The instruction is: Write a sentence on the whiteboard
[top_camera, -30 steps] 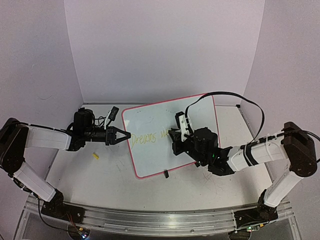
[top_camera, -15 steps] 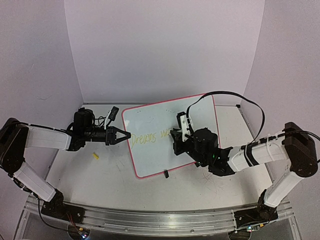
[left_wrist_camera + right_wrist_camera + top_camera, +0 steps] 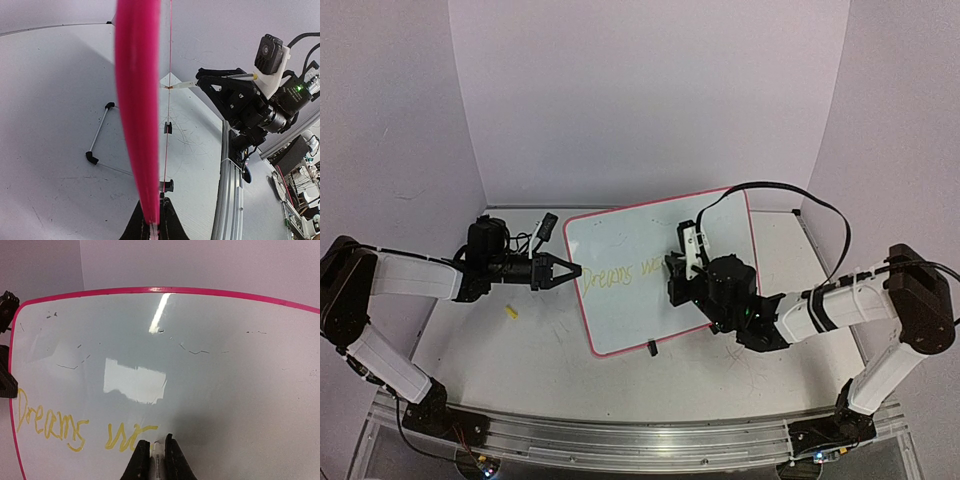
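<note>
Lilac walls (image 3: 650, 100) backed our table (image 3: 520, 350). Left gripper (image 3: 575, 271) jaws clamped the whiteboard (image 3: 630, 240) rim, steadying it, we judged; right gripper (image 3: 157, 442) jaws pinched the marker (image 3: 157, 462) writing the sentence (image 3: 75, 432).

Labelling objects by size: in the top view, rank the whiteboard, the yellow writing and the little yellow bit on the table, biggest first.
1. whiteboard
2. yellow writing
3. little yellow bit

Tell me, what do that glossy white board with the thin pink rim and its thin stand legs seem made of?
Whiteboard: a smooth, glossy coated panel, perhaps melamine or painted steel; it mirrors the lights sharply. Pink rim: likely moulded plastic, evenly coloured and rounded. Stand leg: seemingly a thin metal rod with black, plastic-looking end caps.
</note>
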